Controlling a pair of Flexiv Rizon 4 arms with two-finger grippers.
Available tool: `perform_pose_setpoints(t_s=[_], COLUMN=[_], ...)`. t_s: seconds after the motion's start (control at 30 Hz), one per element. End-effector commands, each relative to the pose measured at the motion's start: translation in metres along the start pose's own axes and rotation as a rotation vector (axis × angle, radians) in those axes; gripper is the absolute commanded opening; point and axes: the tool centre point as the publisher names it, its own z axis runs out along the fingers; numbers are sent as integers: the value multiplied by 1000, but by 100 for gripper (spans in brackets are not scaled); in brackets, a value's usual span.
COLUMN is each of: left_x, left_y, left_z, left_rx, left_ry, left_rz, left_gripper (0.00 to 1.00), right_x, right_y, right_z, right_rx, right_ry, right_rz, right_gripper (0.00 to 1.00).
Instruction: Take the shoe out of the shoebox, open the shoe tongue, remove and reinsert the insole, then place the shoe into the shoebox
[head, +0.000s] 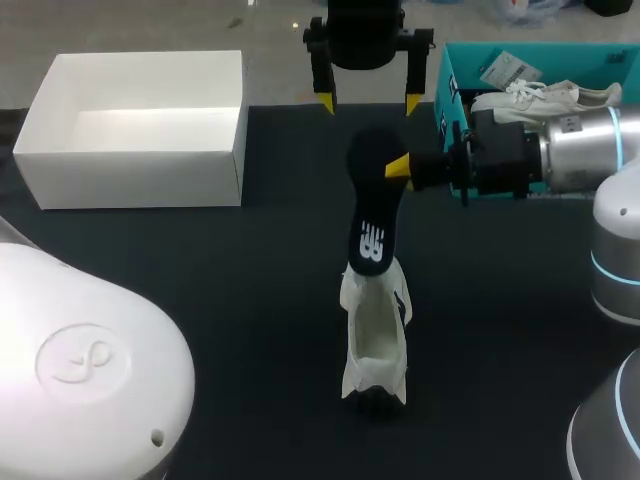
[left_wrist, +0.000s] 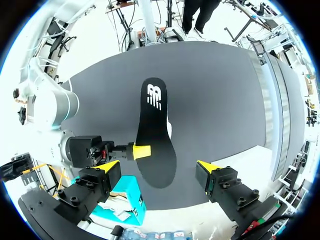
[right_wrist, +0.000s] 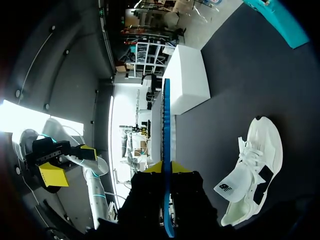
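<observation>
My right gripper (head: 398, 168) is shut on the edge of a black insole (head: 372, 215) and holds it in the air above the dark table. Directly under the insole, a white shoe (head: 378, 340) lies on the table. Seen from the right wrist, the insole (right_wrist: 166, 130) stands edge-on between the fingers of that gripper (right_wrist: 166, 167), with the shoe (right_wrist: 252, 165) off to one side below. My left gripper (head: 368, 102) hangs open just behind the insole's far end, touching nothing. In the left wrist view the insole (left_wrist: 156, 135) lies ahead of the open left gripper (left_wrist: 159, 167) and hides most of the shoe.
A teal shoebox (head: 455, 75) stands at the back right with another white shoe (head: 545, 97) inside. An open white box (head: 140, 160) sits at the back left. My left arm's white housing (head: 80, 360) fills the near left corner.
</observation>
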Motion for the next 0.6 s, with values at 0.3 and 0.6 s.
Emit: perform_pose_setpoints(t_s=[0.3,0.6], left_x=[13,12], left_y=[-7,-10], left_z=[1,0], left_rx=[-14,-9], left_ry=[-46,-60], left_rz=[-20,-19], left_gripper=[100,100], right_x=[2,4], right_y=[5,2], right_z=[-11,-10], right_rx=[-28,-28], right_ry=[25,28], right_rz=[12,7], right_gripper=[0,0])
